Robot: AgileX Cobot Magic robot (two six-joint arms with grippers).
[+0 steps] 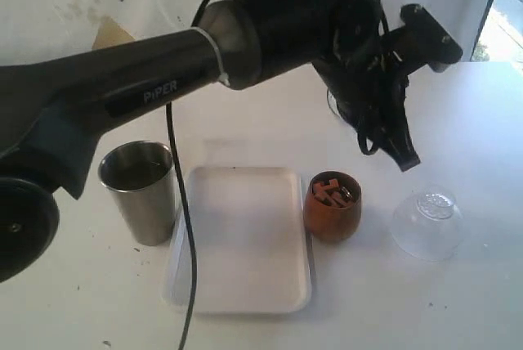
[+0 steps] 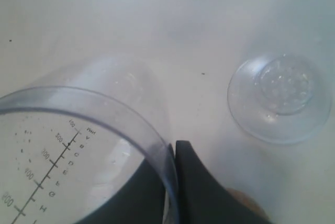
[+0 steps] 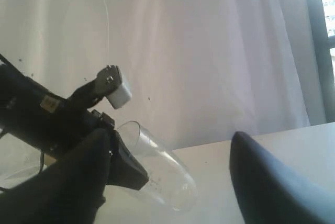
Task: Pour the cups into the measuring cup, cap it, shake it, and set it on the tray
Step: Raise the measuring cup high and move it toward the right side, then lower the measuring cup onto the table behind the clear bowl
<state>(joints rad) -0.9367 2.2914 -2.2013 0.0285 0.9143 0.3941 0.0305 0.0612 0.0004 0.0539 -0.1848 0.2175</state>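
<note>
My left gripper (image 2: 174, 149) is shut on the rim of the measuring cup (image 2: 78, 145), a clear cylinder with a printed scale. One finger (image 2: 201, 187) is outside the wall and the other inside. In the right wrist view the measuring cup (image 3: 162, 169) hangs tilted from that gripper, and it looks empty. My right gripper (image 3: 170, 139) stands open, with nothing between its fingers (image 3: 272, 182). The steel tumbler (image 1: 140, 190) stands left of the white tray (image 1: 245, 284). The brown wooden cup (image 1: 333, 205) stands right of the tray with reddish pieces inside. In the exterior view the left gripper (image 1: 399, 152) is at the back right.
A clear dome lid (image 1: 426, 223) lies on the table right of the wooden cup, and this lid (image 2: 280, 98) also shows below the left gripper. The left arm (image 1: 163, 72) and a black cable (image 1: 186, 227) cross above the tumbler and tray. A white curtain hangs behind the table.
</note>
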